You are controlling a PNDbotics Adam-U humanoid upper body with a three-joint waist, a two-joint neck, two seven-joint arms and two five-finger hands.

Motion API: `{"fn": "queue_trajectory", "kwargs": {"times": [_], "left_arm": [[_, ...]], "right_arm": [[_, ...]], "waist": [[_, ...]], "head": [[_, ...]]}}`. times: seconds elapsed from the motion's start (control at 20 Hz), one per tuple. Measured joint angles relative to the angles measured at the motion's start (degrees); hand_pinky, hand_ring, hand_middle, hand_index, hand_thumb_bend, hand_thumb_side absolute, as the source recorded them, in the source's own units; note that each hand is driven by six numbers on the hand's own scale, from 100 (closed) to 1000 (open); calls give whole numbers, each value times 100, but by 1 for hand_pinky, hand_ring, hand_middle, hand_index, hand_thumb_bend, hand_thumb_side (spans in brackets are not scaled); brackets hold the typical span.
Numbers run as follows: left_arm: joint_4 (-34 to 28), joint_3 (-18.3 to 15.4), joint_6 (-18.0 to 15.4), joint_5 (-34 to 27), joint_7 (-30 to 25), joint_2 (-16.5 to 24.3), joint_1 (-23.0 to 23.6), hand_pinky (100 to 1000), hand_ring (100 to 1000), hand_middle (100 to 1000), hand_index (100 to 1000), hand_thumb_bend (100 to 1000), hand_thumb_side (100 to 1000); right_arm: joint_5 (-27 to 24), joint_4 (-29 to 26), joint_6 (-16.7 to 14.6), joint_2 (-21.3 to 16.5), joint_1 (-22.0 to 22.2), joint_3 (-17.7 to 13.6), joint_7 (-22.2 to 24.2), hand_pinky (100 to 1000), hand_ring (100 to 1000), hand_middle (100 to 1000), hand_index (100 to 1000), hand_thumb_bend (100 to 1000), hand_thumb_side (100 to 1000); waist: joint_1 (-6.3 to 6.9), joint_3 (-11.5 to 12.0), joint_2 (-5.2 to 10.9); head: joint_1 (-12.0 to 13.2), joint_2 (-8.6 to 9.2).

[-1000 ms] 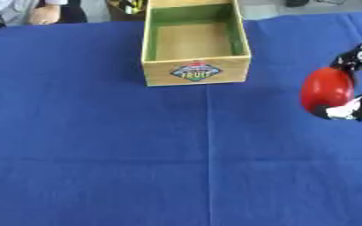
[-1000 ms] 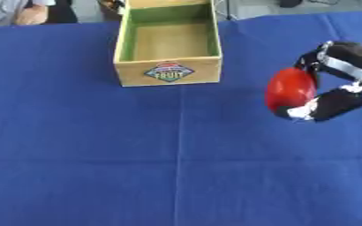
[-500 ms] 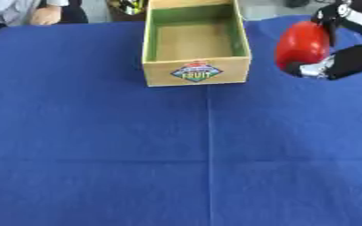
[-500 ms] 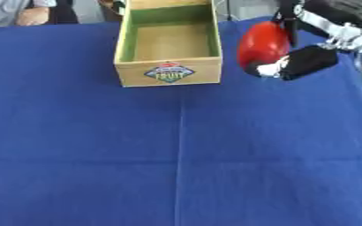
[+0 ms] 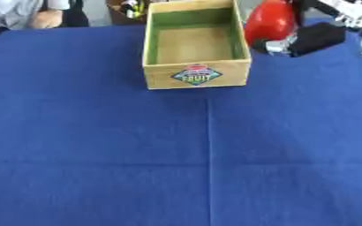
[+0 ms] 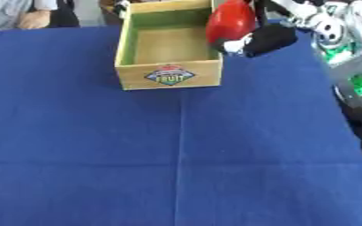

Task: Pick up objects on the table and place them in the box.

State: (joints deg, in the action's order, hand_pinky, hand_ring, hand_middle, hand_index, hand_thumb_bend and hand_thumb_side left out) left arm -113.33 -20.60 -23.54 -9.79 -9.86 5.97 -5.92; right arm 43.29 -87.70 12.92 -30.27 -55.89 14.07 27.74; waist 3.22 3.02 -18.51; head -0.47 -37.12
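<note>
So the right hand, fingers curled round the red object, has swung up beside the box rim, drop looks close

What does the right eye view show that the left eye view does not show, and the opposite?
Only the right eye view shows the robot's silver arm with green parts over the right part of the table, and the red object overlapping the box's right wall. Only the left eye view shows the red object just clear of that wall. Both show the right hand curled around the red object, the empty wooden box with a FRUIT label, and the blue tablecloth. The left hand appears in neither.
</note>
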Motion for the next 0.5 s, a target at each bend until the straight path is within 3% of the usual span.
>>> {"fn": "queue_trajectory", "kwargs": {"times": [0.5], "left_arm": [[-7, 51, 6, -42, -47, -2, 16, 412, 537, 548, 828, 458, 848]], "right_arm": [[459, 1156, 315, 920, -632, 3, -699, 742, 687, 296, 391, 456, 535]], "waist": [[2, 89, 13]], "head": [[-65, 44]]}}
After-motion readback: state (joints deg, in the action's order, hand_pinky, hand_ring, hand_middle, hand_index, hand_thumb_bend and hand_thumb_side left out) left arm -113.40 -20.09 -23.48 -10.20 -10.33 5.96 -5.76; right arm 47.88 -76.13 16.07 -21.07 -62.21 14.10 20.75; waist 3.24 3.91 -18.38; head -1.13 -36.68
